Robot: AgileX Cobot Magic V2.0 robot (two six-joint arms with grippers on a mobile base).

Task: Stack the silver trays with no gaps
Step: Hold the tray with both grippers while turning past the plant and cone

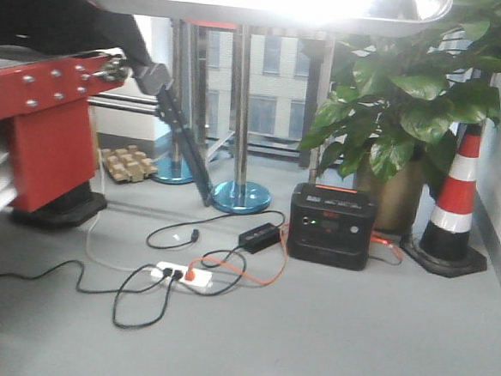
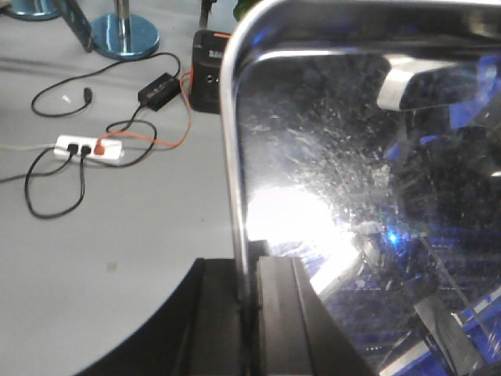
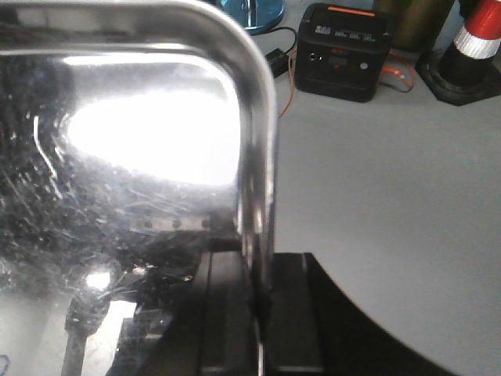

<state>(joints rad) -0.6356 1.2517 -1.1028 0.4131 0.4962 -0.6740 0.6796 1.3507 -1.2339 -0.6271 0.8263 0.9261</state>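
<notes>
One silver tray [image 1: 246,3] hangs high above the floor, filling the top edge of the front view with a bright glare. In the left wrist view its shiny inside [image 2: 352,157] fills the right half. My left gripper [image 2: 249,270] is shut on its left rolled rim, one finger inside and one outside. In the right wrist view the tray [image 3: 117,117] fills the left half. My right gripper [image 3: 262,270] is shut on the right rim in the same way. Neither gripper shows in the front view.
On the grey floor below lie a white power strip [image 1: 182,274] with cables and a black power station [image 1: 330,225]. A traffic cone [image 1: 455,207] and a potted plant [image 1: 410,113] stand at the right. Steel posts on blue bases [image 1: 240,196] stand behind. A red frame [image 1: 41,113] is at the left.
</notes>
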